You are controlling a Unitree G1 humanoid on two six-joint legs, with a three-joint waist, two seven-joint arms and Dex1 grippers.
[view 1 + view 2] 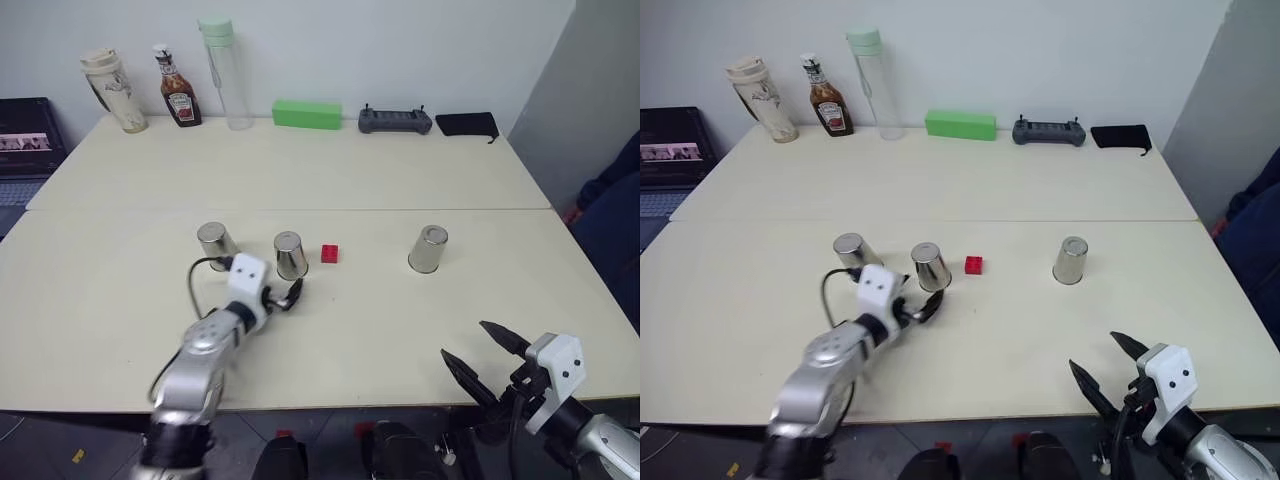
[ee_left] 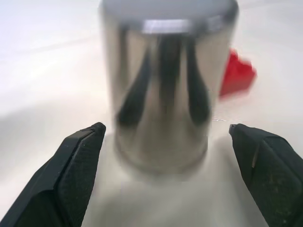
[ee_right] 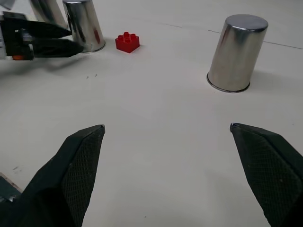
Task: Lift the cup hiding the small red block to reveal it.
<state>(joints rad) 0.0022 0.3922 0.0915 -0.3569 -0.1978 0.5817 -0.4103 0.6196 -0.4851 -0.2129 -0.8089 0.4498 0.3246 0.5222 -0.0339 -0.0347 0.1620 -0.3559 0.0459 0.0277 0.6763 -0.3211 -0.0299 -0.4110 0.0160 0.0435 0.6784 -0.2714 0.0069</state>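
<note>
It looked like an office or lab: pale cream tables (image 1: pixel 300 170) against a white wall, a grey handheld controller (image 1: pixel 395 120) and a dark laptop (image 1: pixel 28 135) at the far edge.

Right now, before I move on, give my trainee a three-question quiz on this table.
1. True or false: the small red block is uncovered.
2. How many cups stand upside down on the table?
3. The left gripper is: A) shut on the middle cup; B) open, fingers either side of it; C) beside the right cup.

Key: 1 true; 2 three; 3 B.
</note>
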